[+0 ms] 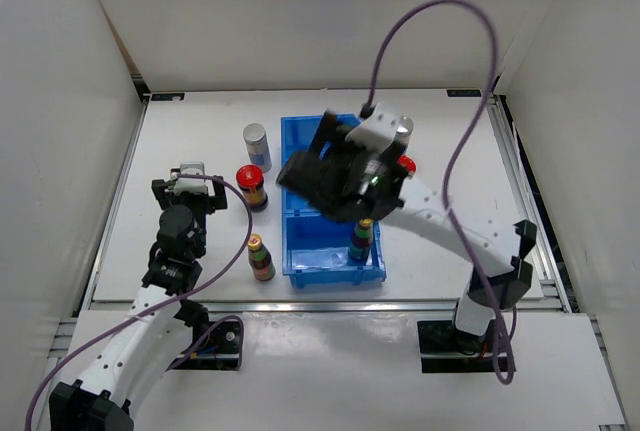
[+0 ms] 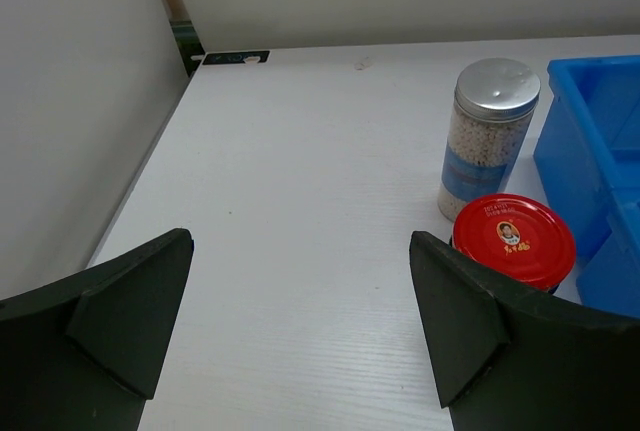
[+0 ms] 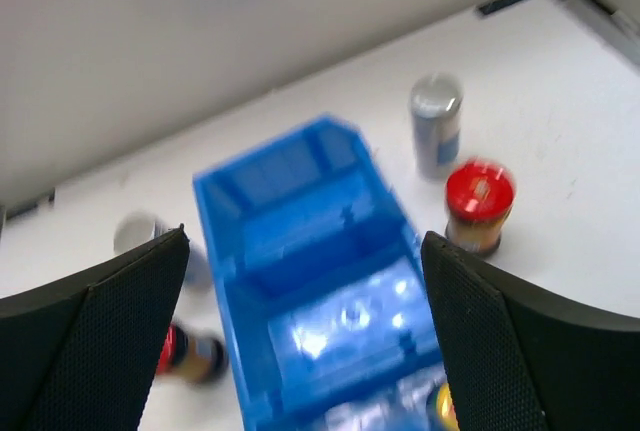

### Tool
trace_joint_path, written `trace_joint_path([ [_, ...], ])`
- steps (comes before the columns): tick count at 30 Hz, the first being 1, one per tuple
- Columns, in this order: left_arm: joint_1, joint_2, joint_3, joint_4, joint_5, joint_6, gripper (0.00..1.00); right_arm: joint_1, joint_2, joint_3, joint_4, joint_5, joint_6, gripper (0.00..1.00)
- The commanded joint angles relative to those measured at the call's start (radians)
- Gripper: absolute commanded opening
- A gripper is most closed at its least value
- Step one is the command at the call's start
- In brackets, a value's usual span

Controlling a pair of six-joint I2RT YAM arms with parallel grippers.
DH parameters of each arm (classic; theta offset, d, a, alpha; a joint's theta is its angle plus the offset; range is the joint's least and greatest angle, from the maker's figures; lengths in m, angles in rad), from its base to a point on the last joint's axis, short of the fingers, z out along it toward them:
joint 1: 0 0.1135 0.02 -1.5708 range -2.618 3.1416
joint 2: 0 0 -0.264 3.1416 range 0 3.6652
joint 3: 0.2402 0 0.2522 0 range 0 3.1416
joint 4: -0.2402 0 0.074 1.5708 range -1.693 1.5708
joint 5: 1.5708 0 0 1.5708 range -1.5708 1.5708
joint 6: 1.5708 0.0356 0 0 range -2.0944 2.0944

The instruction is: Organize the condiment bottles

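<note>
Hovering spread and empty, the right pincer (image 3: 305,251) has the blue bin (image 1: 289,251) beneath, probably scouting compartments; the left pincer (image 2: 300,251), also spread, has a red-capped bottle (image 2: 513,239) just ahead-right.

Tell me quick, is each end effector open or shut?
Left end effector: open, holding nothing.
Right end effector: open, holding nothing.

You see a blue plastic bin (image 1: 303,139) with dividers standing near the middle of the white table (image 1: 190,141), its long side running from near edge to far. White panels (image 1: 300,21) wall in the left, back and right; a metal rail (image 1: 520,181) lines the right edge.
</note>
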Motion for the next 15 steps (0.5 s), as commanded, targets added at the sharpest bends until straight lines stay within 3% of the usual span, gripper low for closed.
trace_joint_path([
  [1,-0.003,-0.008,0.067,-0.090,0.002,-0.031,1.00,-0.133,-0.035,0.165,-0.299,0.139,-0.239,1.00],
  [2,-0.003,-0.008,0.076,-0.090,0.011,-0.031,1.00,-0.163,-0.035,0.244,-0.286,0.130,-0.297,1.00],
  [5,-0.003,0.001,0.076,-0.090,0.025,-0.040,1.00,-0.250,0.020,0.338,-0.086,0.122,-0.711,1.00],
  [6,-0.003,0.001,0.076,-0.103,0.039,-0.040,1.00,-0.279,0.020,0.361,0.192,0.063,-1.111,1.00],
  [7,-0.003,0.001,0.076,-0.103,0.039,-0.040,1.00,-0.316,0.020,0.348,0.354,-0.053,-1.307,1.00],
  [8,-0.003,0.001,0.076,-0.103,0.039,-0.040,1.00,-0.359,-0.007,0.307,0.471,-0.175,-1.436,1.00],
  [9,-0.003,0.001,0.076,-0.103,0.039,-0.040,1.00,-0.359,-0.024,0.250,0.692,-0.259,-1.550,1.00],
  [11,-0.003,0.001,0.076,-0.103,0.039,-0.040,1.00,-0.385,-0.037,0.083,0.962,-0.268,-1.824,1.00],
  [12,-0.003,-0.008,0.076,-0.113,0.039,-0.040,1.00,-0.405,-0.028,0.065,1.104,-0.285,-1.868,1.00],
  [15,-0.003,-0.008,0.085,-0.133,0.030,-0.051,1.00,-0.512,0.067,0.244,0.974,-0.485,-1.760,1.00],
])
